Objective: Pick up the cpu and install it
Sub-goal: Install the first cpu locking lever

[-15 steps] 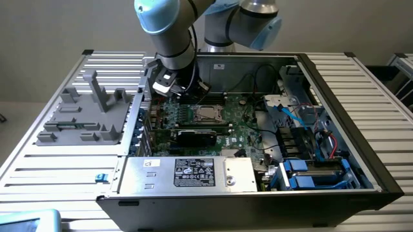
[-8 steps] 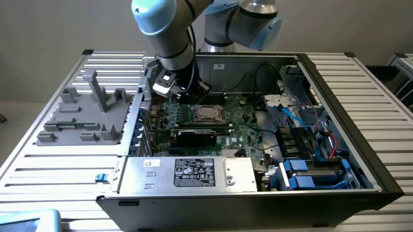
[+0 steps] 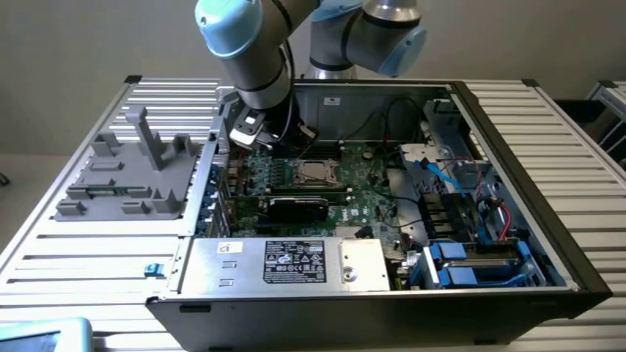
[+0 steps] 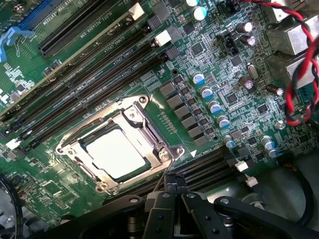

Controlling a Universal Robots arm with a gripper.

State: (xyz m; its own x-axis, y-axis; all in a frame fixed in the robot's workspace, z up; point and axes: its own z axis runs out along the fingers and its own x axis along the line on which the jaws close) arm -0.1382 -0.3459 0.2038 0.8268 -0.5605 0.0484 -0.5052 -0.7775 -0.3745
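The cpu (image 4: 117, 152) lies flat in the silver socket frame (image 4: 70, 149) on the green motherboard (image 4: 199, 55), its pale metal top facing up. In the exterior view the cpu (image 3: 313, 172) sits mid-board inside the open computer case (image 3: 489, 117). My gripper (image 4: 172, 187) hangs just above the board beside the socket's corner, apart from the chip. Its black fingers (image 4: 163, 199) are shut together with nothing visible between them. From the exterior view, the gripper (image 3: 281, 149) sits below the blue-grey arm, toward the exterior view's left of the socket.
Long black memory slots (image 4: 89, 74) run beside the socket. Red and black wires (image 4: 304, 74) loop near the case edge. A black graphics card (image 3: 298, 205) and a silver power supply box (image 3: 289, 262) lie nearer the camera. A grey fixture (image 3: 127, 176) stands on the slatted table.
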